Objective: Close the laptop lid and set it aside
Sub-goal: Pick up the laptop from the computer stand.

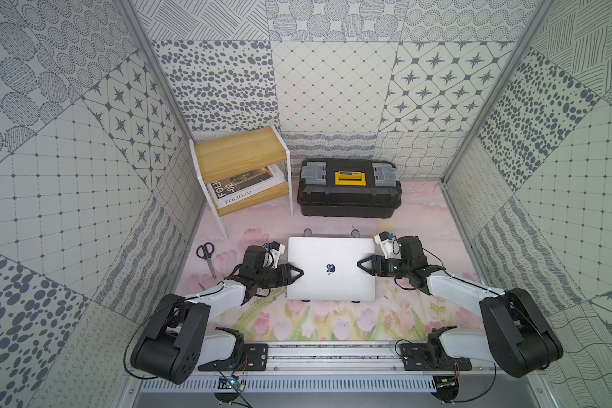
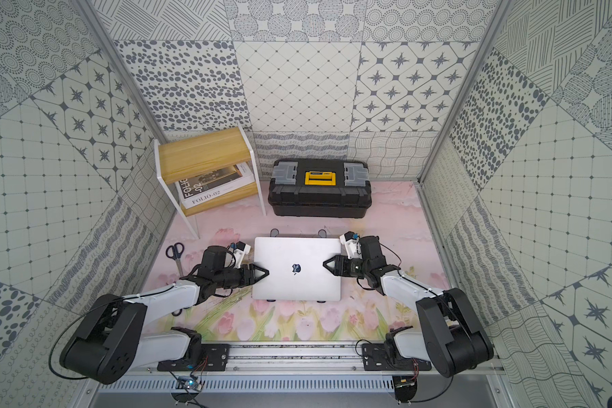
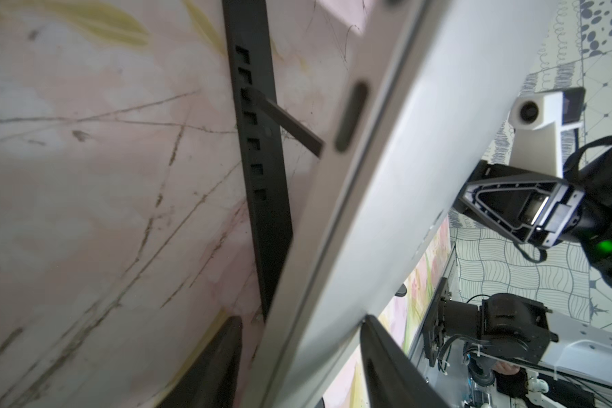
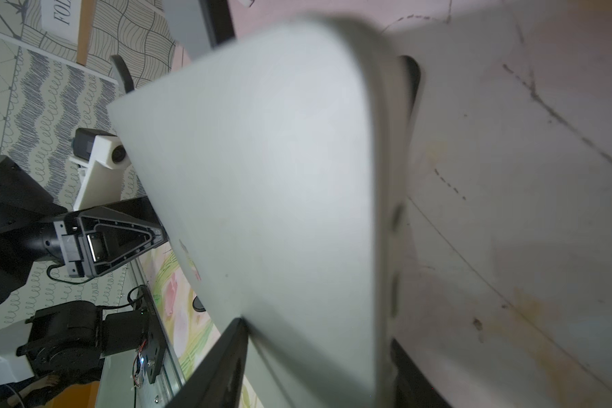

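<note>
Between the jaws of the left gripper [image 1: 299,272] sat one side edge of the laptop [image 1: 331,282], and between the jaws of the right gripper [image 1: 361,264] sat the opposite edge. The laptop lid [image 1: 333,252] lay flat on the base, logo up, so I judged the closing done and the lift-off the step in hand.

From the left wrist camera I saw one finger [image 3: 212,367] under the base and its partner over the lid. The right wrist camera showed the same straddle. The left pair was not clenched on the metal yet, merely bracketing it; whether the right pair was clenched on it or merely bracketing it, I could not tell.

Below the jaws, the black folding stand [image 3: 262,176] held the machine clear of the mat [image 1: 333,325]. To do this well, I reckoned both pairs should bite equally before any lift, with the lower fingers clear of the stand's arm. Both wrists should then rise together and level, since thin smooth aluminium could slip or twist.

Beyond the jaws stood the toolbox [image 1: 348,190], and outboard of the left jaws lay the scissors [image 1: 205,254], so I would set down away from both.
</note>
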Motion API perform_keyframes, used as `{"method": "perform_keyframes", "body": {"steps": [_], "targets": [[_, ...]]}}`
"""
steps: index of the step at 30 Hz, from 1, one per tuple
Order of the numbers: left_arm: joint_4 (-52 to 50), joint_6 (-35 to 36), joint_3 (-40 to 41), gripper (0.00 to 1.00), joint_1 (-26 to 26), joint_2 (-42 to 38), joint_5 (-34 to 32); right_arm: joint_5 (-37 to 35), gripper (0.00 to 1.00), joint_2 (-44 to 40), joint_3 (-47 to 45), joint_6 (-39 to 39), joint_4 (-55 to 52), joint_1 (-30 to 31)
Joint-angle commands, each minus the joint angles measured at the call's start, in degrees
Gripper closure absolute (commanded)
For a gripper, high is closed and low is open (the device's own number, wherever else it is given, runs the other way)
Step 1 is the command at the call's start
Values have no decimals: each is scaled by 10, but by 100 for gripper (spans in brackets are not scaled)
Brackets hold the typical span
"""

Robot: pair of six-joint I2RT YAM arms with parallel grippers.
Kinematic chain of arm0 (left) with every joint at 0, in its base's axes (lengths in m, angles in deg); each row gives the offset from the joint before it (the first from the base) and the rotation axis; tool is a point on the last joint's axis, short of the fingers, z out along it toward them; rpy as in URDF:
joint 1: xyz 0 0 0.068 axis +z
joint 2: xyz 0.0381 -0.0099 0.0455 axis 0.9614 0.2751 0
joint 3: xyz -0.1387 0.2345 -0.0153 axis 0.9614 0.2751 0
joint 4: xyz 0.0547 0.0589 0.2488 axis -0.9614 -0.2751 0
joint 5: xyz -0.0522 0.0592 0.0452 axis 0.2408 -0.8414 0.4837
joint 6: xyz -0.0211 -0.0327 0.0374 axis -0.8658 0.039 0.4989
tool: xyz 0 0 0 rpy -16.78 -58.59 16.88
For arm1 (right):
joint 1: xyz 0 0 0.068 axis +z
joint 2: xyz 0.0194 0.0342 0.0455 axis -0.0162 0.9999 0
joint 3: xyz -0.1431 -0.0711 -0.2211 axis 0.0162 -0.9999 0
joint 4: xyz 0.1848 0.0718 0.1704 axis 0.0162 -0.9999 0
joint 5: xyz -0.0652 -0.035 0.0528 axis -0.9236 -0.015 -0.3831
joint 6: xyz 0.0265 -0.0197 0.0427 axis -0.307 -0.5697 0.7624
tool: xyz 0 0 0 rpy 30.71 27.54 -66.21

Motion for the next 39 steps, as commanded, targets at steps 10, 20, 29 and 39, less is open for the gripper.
{"method": "perform_keyframes", "body": {"steps": [10, 20, 29, 39], "targets": [[38, -36, -8, 61, 4, -59, 48, 54, 56, -68, 2, 54, 13, 4], [-18, -41, -18, 59, 4, -113, 19, 102, 58, -161, 18, 137, 1, 4], [-40, -48, -28, 58, 5, -144, 14, 148, 60, -196, 4, 214, 47, 8], [-92, -49, -56, 53, 5, -184, 8, 139, 76, -175, 6, 239, 91, 29]]}}
